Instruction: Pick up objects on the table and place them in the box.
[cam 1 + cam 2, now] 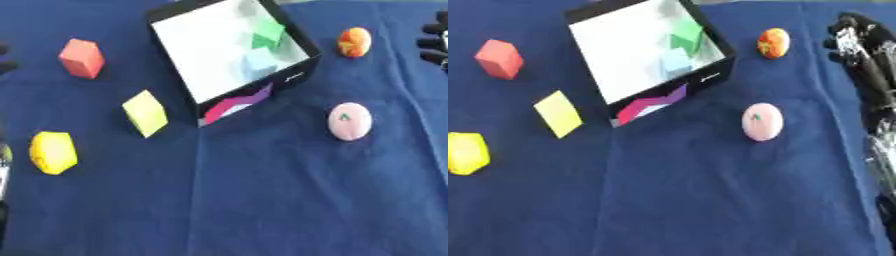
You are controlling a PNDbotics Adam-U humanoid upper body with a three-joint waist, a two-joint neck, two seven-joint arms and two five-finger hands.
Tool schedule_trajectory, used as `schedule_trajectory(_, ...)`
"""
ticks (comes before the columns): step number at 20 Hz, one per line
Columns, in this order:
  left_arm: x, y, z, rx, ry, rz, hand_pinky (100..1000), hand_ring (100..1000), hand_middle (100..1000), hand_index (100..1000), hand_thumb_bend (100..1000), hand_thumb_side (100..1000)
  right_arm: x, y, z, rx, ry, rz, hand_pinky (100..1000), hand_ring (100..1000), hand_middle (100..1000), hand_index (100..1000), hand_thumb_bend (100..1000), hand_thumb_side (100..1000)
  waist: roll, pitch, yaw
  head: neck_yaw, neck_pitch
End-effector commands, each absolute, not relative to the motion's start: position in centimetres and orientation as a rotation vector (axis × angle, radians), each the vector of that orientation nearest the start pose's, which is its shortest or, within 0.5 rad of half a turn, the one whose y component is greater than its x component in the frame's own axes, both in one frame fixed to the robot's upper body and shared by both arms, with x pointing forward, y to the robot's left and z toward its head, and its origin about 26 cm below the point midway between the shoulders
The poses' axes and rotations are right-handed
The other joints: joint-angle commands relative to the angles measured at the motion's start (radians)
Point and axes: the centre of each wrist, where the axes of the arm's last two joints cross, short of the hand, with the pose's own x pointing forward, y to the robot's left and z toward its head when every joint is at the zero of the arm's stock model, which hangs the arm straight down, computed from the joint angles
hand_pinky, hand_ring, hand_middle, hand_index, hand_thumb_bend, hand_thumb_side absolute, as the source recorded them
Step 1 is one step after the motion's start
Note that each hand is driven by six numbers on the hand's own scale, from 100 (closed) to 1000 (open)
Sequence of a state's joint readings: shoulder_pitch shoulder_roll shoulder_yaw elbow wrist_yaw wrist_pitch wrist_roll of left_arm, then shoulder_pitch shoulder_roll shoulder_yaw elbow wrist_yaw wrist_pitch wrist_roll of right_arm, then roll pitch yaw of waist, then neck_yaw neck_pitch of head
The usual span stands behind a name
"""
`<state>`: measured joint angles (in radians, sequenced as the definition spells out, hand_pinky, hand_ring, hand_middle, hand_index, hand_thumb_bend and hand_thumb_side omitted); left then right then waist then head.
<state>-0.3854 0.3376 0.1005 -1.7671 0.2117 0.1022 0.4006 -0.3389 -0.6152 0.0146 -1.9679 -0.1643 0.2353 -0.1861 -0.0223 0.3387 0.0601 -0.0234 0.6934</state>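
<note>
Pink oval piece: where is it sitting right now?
The pink oval piece lies on the blue cloth right of centre, below the orange ball and right of the box.

Looks like a robot lab/test bench, not a home: worktop (262, 200) fully draped in plain blue cloth, filling the frame. Staged props only: coloured foam blocks (81, 58) at left, a black-walled box (293, 77) top centre, egg-shaped toys (762, 121) at right.

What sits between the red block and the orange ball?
The box sits between the red block and the orange ball, a green and a pale blue piece inside it; the left eye view shows this.
</note>
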Motion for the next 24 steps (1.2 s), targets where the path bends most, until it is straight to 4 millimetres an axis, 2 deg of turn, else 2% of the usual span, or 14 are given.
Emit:
schedule_trajectory(1,33.9,30.1,19.2,0.315,-2.074,0.23,696,727,661,761,100,719,29.5,-30.2,26.2,-0.421,-2.054,0.532,852,828,798,888,100,754,-0.014,-0.084,-0.004,0.003,0.005)
schedule_trajectory(3,33.9,30.2,19.1,0.319,-2.069,0.226,697,728,661,761,100,718,29.4,-30.5,27.1,-0.442,-2.011,0.635,853,838,805,893,100,790,-0.016,-0.085,-0.004,0.004,0.006)
schedule_trajectory(11,33.9,30.2,19.3,0.328,-2.078,0.2,697,730,663,763,100,716,28.5,-31.7,28.9,-0.542,-1.717,1.089,842,851,807,890,100,712,-0.031,-0.084,0.004,0.002,0.004)
schedule_trajectory(18,34.0,30.1,19.3,0.317,-2.076,0.197,696,729,660,761,100,715,28.5,-31.1,27.8,-0.556,-1.496,1.324,835,857,805,880,100,734,-0.031,-0.083,0.012,-0.016,-0.001)
schedule_trajectory(22,34.0,30.0,19.2,0.313,-2.074,0.196,696,731,661,761,100,716,28.5,-30.6,27.1,-0.558,-1.421,1.397,835,864,811,893,100,536,-0.03,-0.082,0.016,-0.02,0.001)
schedule_trajectory(23,34.0,30.0,19.2,0.312,-2.074,0.195,697,731,661,761,100,716,28.6,-30.5,27.0,-0.565,-1.412,1.409,833,863,810,893,100,428,-0.03,-0.083,0.016,-0.021,0.003)
schedule_trajectory(24,34.0,30.0,19.2,0.311,-2.073,0.194,697,731,661,761,100,717,28.6,-30.4,26.9,-0.573,-1.405,1.418,832,862,810,894,100,401,-0.03,-0.083,0.017,-0.021,0.004)
